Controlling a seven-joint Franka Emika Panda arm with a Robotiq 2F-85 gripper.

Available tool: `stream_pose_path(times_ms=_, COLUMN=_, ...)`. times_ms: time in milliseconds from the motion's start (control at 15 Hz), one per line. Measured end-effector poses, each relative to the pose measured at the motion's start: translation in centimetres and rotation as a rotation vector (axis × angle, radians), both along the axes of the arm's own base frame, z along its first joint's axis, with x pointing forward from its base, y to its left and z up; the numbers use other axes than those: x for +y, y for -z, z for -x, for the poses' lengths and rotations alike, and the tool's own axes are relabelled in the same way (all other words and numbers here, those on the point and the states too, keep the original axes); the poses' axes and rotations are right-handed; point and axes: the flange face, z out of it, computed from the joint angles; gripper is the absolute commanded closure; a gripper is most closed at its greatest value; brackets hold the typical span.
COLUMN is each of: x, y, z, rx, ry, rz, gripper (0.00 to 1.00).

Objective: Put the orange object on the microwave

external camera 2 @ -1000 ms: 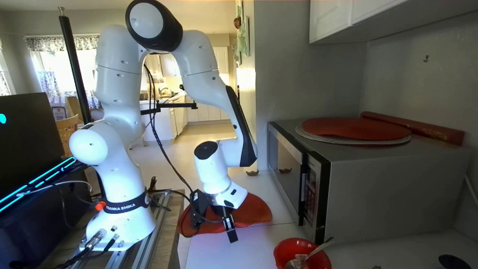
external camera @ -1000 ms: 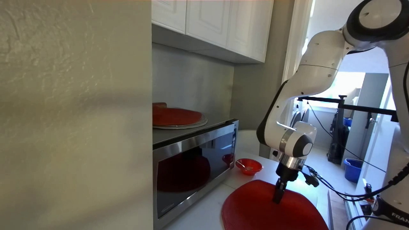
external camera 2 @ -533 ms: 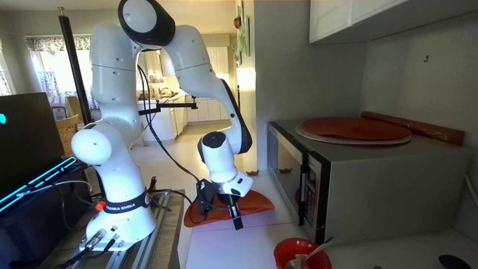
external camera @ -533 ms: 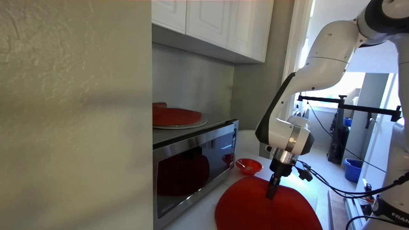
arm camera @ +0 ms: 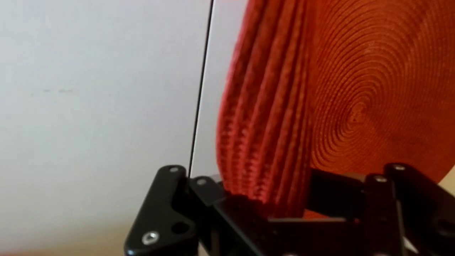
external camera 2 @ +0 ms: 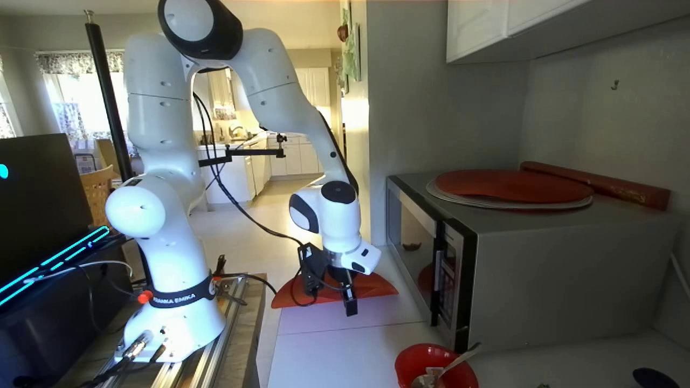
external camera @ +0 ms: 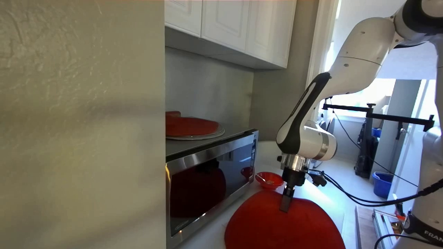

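Note:
The orange object (external camera: 258,224), a large round red-orange woven disc, hangs from my gripper (external camera: 285,206) above the white counter in front of the microwave (external camera 2: 560,280). My gripper is shut on the disc's rim, which bends up between the fingers in the wrist view, where the spiral centre of the orange object (arm camera: 359,113) lies to the right. Held this way the disc is tilted; whether its far side touches the counter I cannot tell. Silver, with a dark glass door, the microwave shows in both exterior views, its door facing the disc.
On the microwave's top lie another red disc (external camera 2: 506,183) over pale round mats, and a long red-brown box (external camera 2: 598,186) behind them. A red bowl (external camera 2: 412,358) with a spoon stands near the microwave's corner. White cabinets (external camera: 225,24) hang above.
My gripper has carried the disc upward and closer to the microwave, and the wrist has turned. The disc now tilts more. The grip on its rim stays the same.

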Motion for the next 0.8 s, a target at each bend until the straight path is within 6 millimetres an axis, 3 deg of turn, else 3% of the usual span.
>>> stream_pose_path(times_ms=133, x=0.3, y=-1.6, z=-0.4, rx=0.042, ry=-0.01, rz=-0.018, gripper=1.0)
stream_pose_path(times_ms=333, x=0.7, y=-5.6, z=-1.6, rx=0.089, ry=-0.022, rz=-0.059, gripper=1.0)
stream_pose_path(times_ms=800, x=2.6, y=-19.4, z=0.5, rx=0.141, ry=-0.085, rz=-0.231, gripper=1.0)
